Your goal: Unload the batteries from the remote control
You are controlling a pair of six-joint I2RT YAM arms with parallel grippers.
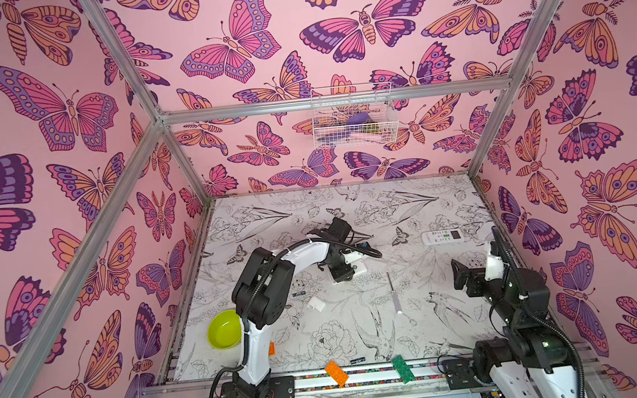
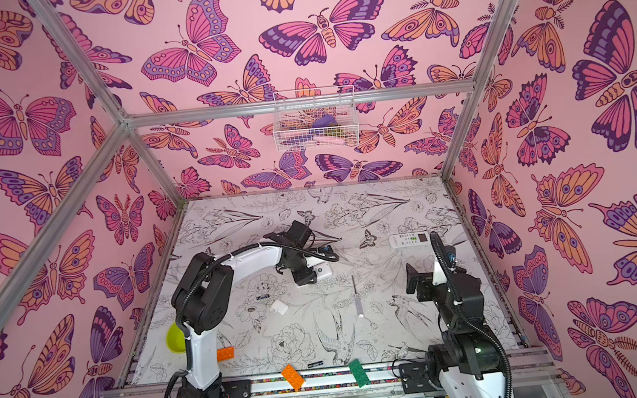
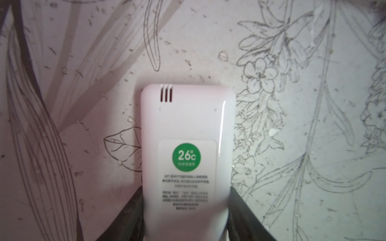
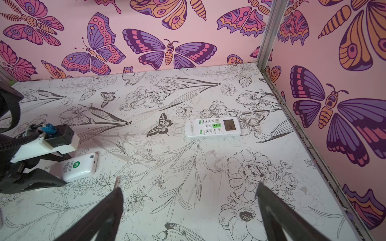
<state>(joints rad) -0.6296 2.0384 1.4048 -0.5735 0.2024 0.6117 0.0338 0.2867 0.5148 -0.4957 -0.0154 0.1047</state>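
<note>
Between the left fingers [image 3: 125, 219], which are gripping its sides, the remote [image 3: 186, 125] is lying face down; the right fingers [image 4: 100, 217] are standing wide open.

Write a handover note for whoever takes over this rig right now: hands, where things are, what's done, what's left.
Left hand: fingers at both sides of the face-down remote; grip not certain.
Right hand: open, empty, above the mat.
Second remote: face up, back right.
Done: cover off, on the mat; two black batteries loose, one beside the cover, one at the front edge.
Left: no other batteries in view; check both remotes' compartments.
</note>
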